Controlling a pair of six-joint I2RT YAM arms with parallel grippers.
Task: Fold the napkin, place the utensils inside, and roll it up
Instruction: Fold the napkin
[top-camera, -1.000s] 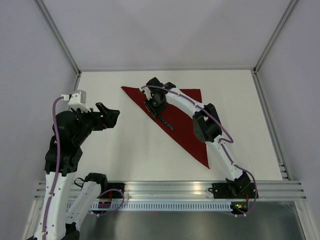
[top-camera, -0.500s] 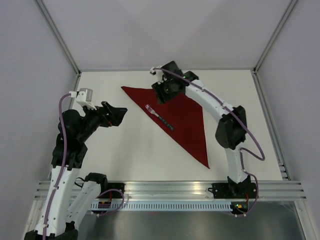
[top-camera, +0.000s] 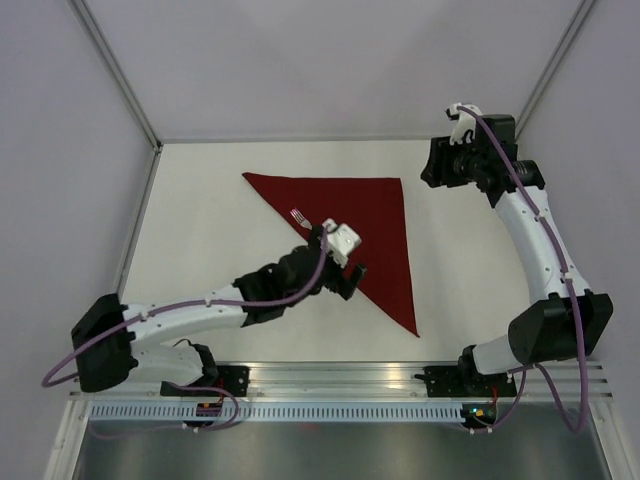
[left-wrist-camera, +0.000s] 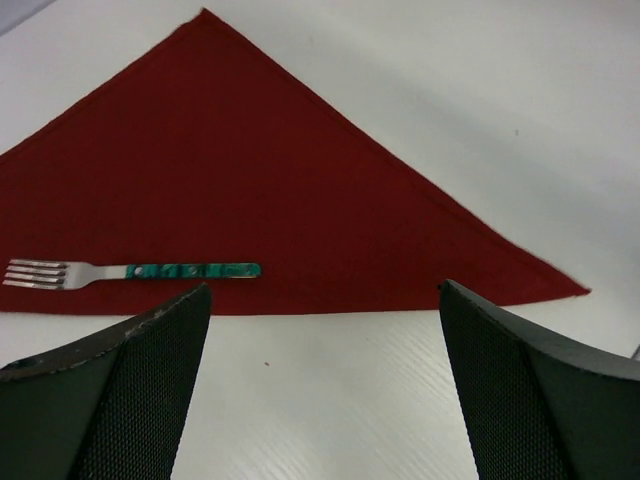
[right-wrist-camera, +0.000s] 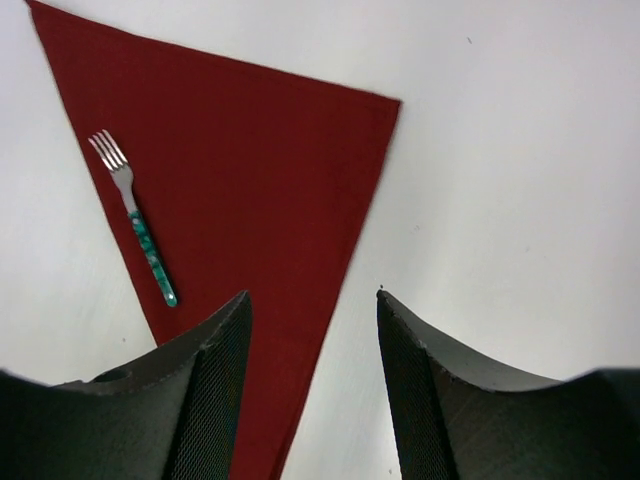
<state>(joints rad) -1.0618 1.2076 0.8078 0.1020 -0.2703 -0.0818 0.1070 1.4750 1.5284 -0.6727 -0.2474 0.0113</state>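
Observation:
The dark red napkin (top-camera: 375, 220) lies flat on the white table, folded into a triangle. The fork (top-camera: 298, 216) lies on it along its long left edge, with the teal handle partly hidden behind my left wrist. The left wrist view shows the napkin (left-wrist-camera: 250, 180) and the whole fork (left-wrist-camera: 130, 271). My left gripper (top-camera: 343, 278) is open and empty, raised well above the napkin's long edge, near the handle end. My right gripper (top-camera: 432, 168) is open and empty, raised off the napkin's back right corner. From there the right wrist view looks down on the napkin (right-wrist-camera: 260, 170) and the fork (right-wrist-camera: 135, 220).
White table (top-camera: 220, 250) with grey walls at the left, back and right. A metal rail (top-camera: 340, 375) with the arm bases runs along the near edge.
My right gripper has risen from the fork on the napkin and drawn back to the back right. My left arm has swung in from the left to the napkin's long edge.

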